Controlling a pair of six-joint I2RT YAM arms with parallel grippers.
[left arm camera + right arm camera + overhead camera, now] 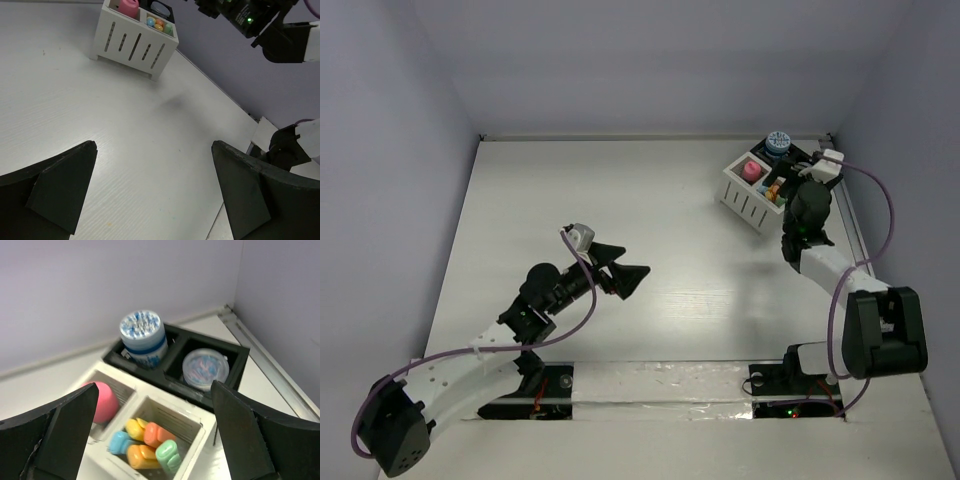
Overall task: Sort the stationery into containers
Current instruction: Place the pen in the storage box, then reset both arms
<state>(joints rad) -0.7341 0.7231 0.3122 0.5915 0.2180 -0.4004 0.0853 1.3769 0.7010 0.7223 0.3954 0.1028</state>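
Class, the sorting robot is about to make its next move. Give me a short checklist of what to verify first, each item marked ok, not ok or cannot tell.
1. Right gripper open, holding nothing: ok.
2. Left gripper open, holding nothing: ok.
3. Coloured sticks inside a compartment of the white slatted box: ok.
4. Pink-capped bottle in the neighbouring compartment: ok.
5. Blue-patterned round pot seated in the black tray section: ok.

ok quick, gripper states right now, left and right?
Left gripper: open, holding nothing.
Right gripper: open, holding nothing, above the white box.
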